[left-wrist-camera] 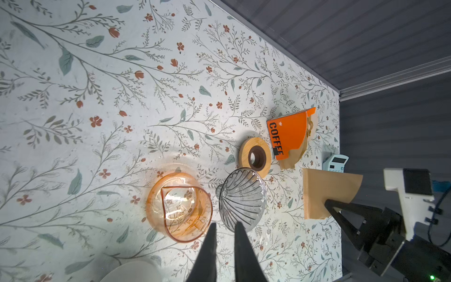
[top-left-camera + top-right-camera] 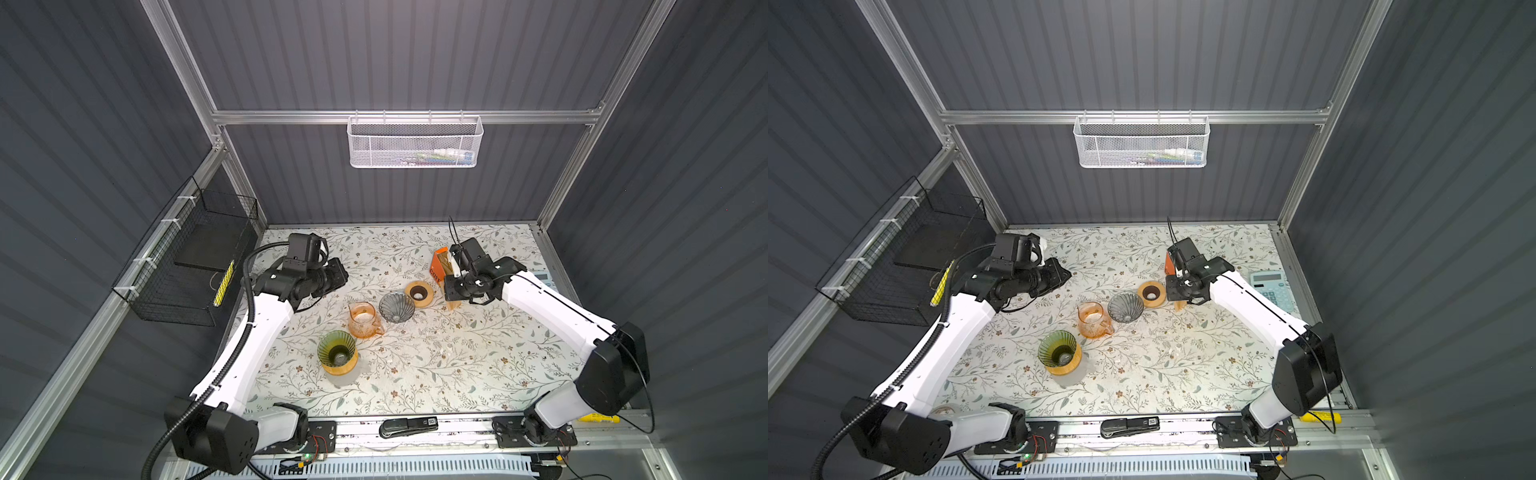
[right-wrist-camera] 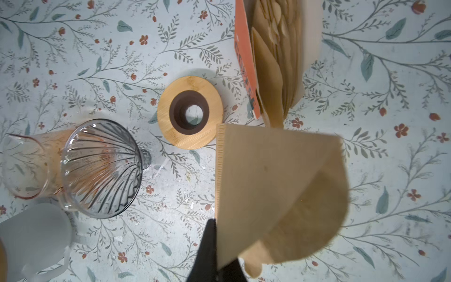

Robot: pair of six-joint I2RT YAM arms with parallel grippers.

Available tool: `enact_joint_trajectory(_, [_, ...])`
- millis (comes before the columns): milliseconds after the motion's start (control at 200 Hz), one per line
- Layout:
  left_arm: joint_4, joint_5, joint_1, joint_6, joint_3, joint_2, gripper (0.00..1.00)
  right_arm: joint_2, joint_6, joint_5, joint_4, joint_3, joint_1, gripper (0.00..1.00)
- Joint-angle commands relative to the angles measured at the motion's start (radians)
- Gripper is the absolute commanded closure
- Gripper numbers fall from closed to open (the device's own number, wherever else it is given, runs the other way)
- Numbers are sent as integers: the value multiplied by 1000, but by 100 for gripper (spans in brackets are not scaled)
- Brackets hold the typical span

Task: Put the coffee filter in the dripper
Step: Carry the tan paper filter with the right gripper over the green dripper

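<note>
Floral-patterned counter (image 2: 457,374) carries the grey ribbed dripper (image 2: 397,306) between an orange carafe (image 2: 363,320) and a wooden ring (image 2: 419,293). The brown paper coffee filter (image 3: 280,183) hangs apart from the dripper, beside the orange filter box (image 1: 288,134), pinched by the right fingers (image 3: 207,244). The left fingers (image 1: 211,241) stand narrowly apart, holding nothing.

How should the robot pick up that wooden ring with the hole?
The ring lies flat, hole up. I'd come straight down from above: one of the left fingers in the hole, the other outside, pinching the wooden band.
</note>
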Motion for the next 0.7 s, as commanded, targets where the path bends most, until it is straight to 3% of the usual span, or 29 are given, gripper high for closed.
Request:
enact_joint_trajectory(0, [-179,-86,-3,12,48,-63,83,-33,-15,-43,-58,38,44,100])
enact_joint_trajectory(295, [-462,-216,-3,-67,64,-227,81,18,-75,-133,-154,257,222,100])
enact_joint_trajectory(445, [-560,-273,-3,-100,76,-321,75,103,-122,-187,-211,404,313,100])
enact_joint_trajectory(695, [-783,-287,-3,-97,174,-356,69,278,-184,-210,-314,645,463,100])
